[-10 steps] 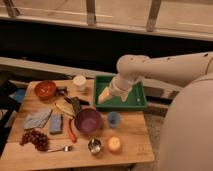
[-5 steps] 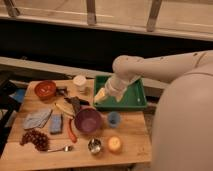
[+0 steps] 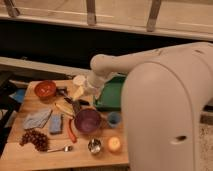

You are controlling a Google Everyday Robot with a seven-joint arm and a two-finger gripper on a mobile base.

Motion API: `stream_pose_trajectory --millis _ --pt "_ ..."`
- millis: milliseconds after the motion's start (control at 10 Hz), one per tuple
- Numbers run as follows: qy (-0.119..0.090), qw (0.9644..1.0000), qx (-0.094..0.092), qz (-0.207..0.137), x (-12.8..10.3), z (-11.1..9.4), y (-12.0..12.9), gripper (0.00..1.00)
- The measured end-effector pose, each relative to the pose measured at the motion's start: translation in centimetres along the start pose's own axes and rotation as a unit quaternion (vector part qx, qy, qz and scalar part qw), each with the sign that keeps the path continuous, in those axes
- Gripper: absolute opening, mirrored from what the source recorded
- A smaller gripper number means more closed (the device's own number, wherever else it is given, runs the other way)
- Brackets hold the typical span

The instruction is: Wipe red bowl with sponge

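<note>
gripper (image 3: 80, 92) blurred over table (image 3: 31, 152), tray (image 3: 112, 98) partly hidden

The wooden table (image 3: 45, 161) carries a purple bowl (image 3: 87, 120) near its middle. Left of it lie a red pepper (image 3: 71, 131), blue sponge (image 3: 56, 124) and grey cloth (image 3: 37, 119) — far behind-left, the red bowl (image 3: 45, 89). To its right are a blue cup (image 3: 114, 119) and green tray (image 3: 112, 95) — in front, a metal cup (image 3: 94, 146). The gripper (image 3: 79, 94) hangs just behind the purple bowl.

Matt wood table (image 3: 75, 159); glossy red bowl (image 3: 45, 89); shiny metal cup (image 3: 94, 146); smooth white gripper (image 3: 82, 91) above table ctr
</note>
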Motion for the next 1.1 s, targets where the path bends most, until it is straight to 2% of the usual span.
stream_pose_trajectory --millis 200,700,800,1000,1100 --pt "0.011 0.9992 -0.013 -0.035 0.0 2.9 4.4 0.76" --pt "0.012 0.9992 -0.013 -0.036 0.0 2.9 4.4 0.76" --pt "0.019 0.999 -0.013 -0.037 0.1 3.1 4.3 0.76" --pt "0.038 0.9976 -0.028 -0.05 0.7 5.5 5.9 0.76" --pt "0.049 0.9964 -0.043 -0.054 1.2 7.0 6.8 0.76"
